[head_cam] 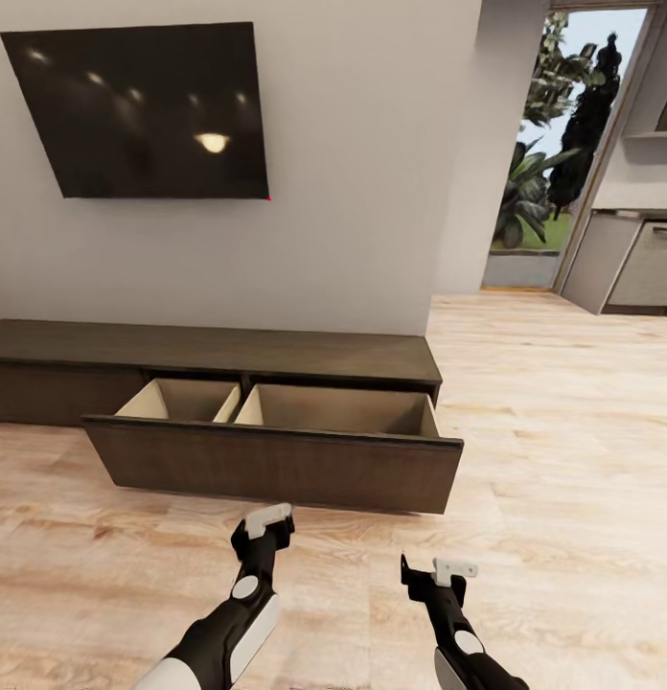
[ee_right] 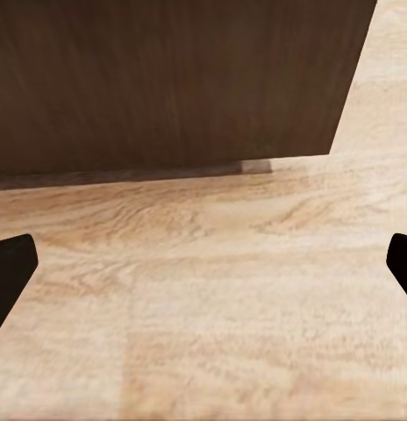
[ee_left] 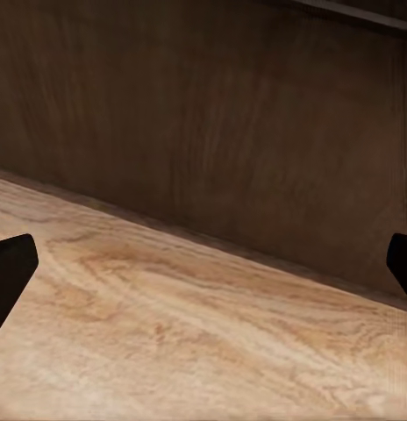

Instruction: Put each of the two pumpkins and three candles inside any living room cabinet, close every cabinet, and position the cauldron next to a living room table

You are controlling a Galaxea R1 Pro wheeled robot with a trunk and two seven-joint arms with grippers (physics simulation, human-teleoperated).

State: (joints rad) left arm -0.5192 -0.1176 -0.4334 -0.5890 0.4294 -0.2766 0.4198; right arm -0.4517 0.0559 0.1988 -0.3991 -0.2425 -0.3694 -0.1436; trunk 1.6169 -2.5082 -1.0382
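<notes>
Wood floor: pale planks are spreading under both arms and running on toward a glass door far off beyond the right hand.
Wall: a plain grey surface is rising behind the unit and carrying a dark screen, well above and ahead of the left hand.
Cabinet: the long, low dark brown unit is lying ahead of both hands, its long axis running crosswise to their reach and parallel to the wall, with its fronts facing the robot.
Drawer: one wide drawer is standing pulled out toward the hands; its two pale compartments are showing no contents from the head view, though the front panel is hiding the near part of their floors.
Left hand: it is hovering just short of the drawer front, fingers spread wide and holding nothing; its wrist view is showing the dark panel close ahead.
Right hand: it is hanging a little further from the drawer front, near that front's end, fingers likewise spread and empty.
Progress: I judge this an early stage, with a cabinet opened and nothing visibly stored yet.
Remaining: fetching pumpkins and candles, shutting the drawer and moving the cauldron all seem left to do.
</notes>
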